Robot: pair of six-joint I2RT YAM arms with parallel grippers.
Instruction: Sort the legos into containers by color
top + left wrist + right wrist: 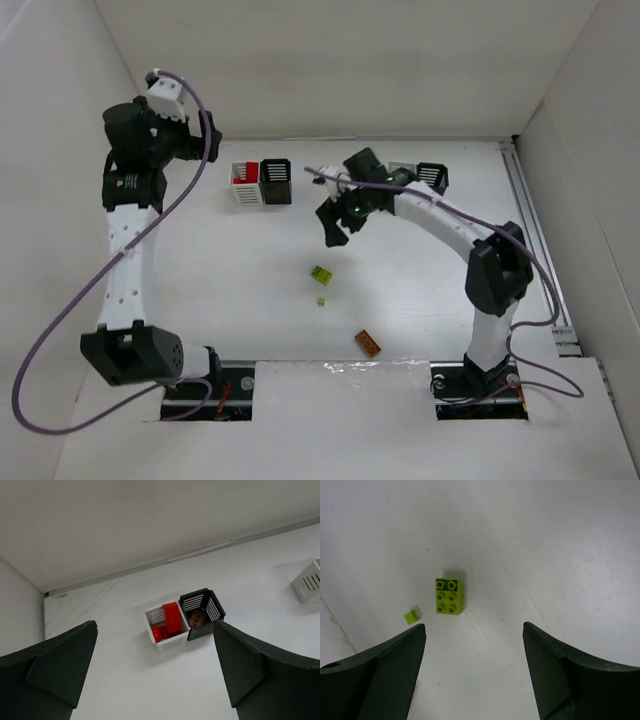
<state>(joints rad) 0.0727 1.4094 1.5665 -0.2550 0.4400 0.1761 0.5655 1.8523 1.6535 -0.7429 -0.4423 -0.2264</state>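
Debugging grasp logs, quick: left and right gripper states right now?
Left gripper: open, holding nothing.
Right gripper: open, holding nothing; a yellow-green lego lies loose ahead of it.

A matte white desk (250, 300) fills the scene, with faint scuffs toward its far side. Plain white panels box it in: a left wall (50, 120), a far wall (350, 60) and a right wall (600, 150). A metal rail (527, 200) runs near to far along the desk's right edge. A grey strip (200, 555) marks the joint with the far wall. A white ledge (340, 420) lies at the near edge. The light is even and the shadows are soft.
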